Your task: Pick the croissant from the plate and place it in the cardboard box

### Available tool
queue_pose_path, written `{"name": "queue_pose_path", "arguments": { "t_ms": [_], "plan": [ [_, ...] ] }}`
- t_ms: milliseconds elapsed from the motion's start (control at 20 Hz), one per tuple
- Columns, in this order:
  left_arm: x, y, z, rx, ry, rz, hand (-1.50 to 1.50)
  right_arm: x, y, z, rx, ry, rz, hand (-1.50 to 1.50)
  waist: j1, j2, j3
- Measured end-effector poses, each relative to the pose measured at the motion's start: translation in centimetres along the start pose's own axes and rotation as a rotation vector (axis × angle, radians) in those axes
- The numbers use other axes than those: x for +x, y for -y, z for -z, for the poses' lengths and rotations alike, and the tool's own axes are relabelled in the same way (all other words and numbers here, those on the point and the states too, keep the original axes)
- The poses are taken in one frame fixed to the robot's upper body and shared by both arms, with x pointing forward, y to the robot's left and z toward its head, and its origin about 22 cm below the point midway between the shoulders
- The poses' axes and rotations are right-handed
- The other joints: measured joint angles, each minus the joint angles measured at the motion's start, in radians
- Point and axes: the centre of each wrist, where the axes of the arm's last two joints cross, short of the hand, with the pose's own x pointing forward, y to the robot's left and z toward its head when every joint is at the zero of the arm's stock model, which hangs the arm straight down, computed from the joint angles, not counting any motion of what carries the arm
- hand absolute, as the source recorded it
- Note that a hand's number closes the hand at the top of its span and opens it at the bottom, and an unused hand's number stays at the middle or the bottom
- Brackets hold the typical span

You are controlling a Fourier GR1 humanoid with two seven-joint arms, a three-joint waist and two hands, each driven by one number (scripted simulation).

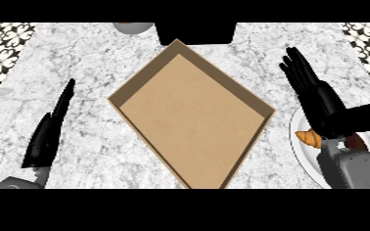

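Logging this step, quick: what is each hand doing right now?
Left hand: open, fingers straight, holding nothing, at the view's left.
Right hand: open, fingers straight, over the plate beside the croissant, holding nothing.

The table (86,68) looked like polished grey-white marble; the cardboard box (189,117) was matt brown, and the croissant (309,138) appeared glossy golden.

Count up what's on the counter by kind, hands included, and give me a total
Cardboard box: 1
Plate, at the right edge: 1
Croissant, on the plate: 1
Dark brown pastry, on the plate, partly hidden by the right hand: 1
Grey round object, cut off at the top edge: 1
Black block behind the box: 1
Hands: 2, the left hand and the right hand, both with straight fingers
Total: 8
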Motion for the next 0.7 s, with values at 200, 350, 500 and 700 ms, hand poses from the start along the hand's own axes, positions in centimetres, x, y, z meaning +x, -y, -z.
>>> {"name": "queue_pose_path", "arguments": {
  "t_ms": [200, 350, 500, 700],
  "plan": [
    [0.0, 0.1, 0.1, 0.020, -0.036, -0.023, 0.00, 0.5, 3.8, -0.1, -0.252, 0.074, 0.001, -1.50, 0.004, -0.007, -0.014],
    [-0.4, -0.2, -0.1, 0.047, -0.080, -0.061, 0.00, 0.0, 8.3, -1.5, -0.506, 0.054, -0.108, 1.50, -0.009, 0.004, -0.025],
    [-0.8, 0.4, -0.5, 0.048, -0.123, -0.106, 0.00, -2.1, 11.5, -3.8, -0.815, -0.065, -0.196, -1.50, -0.015, 0.006, -0.025],
    [-0.4, 0.9, -1.1, 0.024, -0.147, -0.150, 0.00, -4.7, 11.6, -5.6, -1.118, -0.056, -0.171, -1.50, 0.002, -0.004, -0.022]
  ]
}}
